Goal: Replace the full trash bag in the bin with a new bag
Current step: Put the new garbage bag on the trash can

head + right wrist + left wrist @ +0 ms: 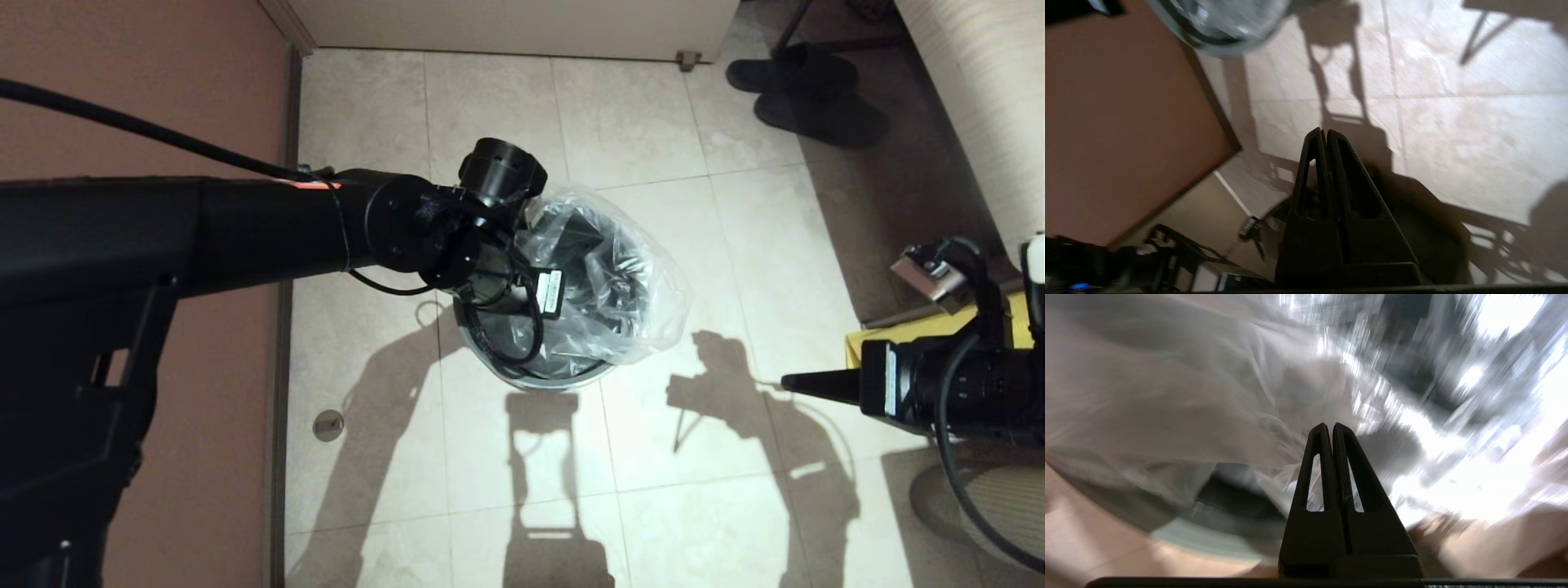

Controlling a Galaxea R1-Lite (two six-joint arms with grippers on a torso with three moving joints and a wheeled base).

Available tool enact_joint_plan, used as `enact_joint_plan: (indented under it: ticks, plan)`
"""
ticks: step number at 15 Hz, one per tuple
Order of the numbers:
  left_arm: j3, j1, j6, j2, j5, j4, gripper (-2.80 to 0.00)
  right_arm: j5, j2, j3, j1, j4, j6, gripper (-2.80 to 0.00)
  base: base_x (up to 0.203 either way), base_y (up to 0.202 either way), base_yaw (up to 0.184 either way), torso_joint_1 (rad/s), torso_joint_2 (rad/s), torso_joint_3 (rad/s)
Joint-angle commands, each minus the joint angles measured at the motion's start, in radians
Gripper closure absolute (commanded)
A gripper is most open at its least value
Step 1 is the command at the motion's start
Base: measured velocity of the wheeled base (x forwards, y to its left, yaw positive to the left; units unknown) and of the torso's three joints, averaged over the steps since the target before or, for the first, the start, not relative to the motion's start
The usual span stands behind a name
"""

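The bin point(563, 382) stands on the tiled floor at the centre, only its grey rim showing. The new bag point(629, 278), clear and crinkly, billows up over the bin's mouth and leans to the right. My left arm reaches across above the bin, and its wrist hides the fingers in the head view. In the left wrist view the left gripper point(1329, 425) is shut, with the new bag point(1208, 396) spread beyond its tips and the bin's rim point(1204, 537) below; no plastic shows between the fingers. My right gripper point(785, 381) is shut and empty, well to the right of the bin point(1220, 45).
A brown wall point(204, 82) runs close along the bin's left side. A pair of dark slippers point(804, 90) lies at the back right. A yellow sheet point(931, 331) lies beside the right arm, under a pale bed edge point(980, 98). A floor drain point(328, 425) sits near the wall.
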Motion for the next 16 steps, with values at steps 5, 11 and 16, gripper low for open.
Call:
enact_joint_plan:
  ticks: [5, 11, 16]
  plan:
    - [0.045, -0.046, -0.056, -0.075, 0.008, -0.070, 0.00, -0.010, 0.297, -0.355, 0.112, -0.008, 0.057, 0.00, 0.000, 0.000, 0.000, 0.000, 0.00, 0.000]
    - [0.010, -0.047, -0.073, 0.006, 0.010, -0.214, 0.00, -0.158, 0.550, -0.704, 0.144, 0.202, -0.069, 0.00, 0.000, 0.000, 0.000, 0.000, 0.00, 0.000]
    - [0.008, -0.043, -0.063, 0.103, 0.011, -0.348, 0.00, -0.202, 0.509, -0.695, 0.126, 0.223, -0.106, 0.00, 0.000, 0.000, 0.000, 0.000, 0.00, 0.000]
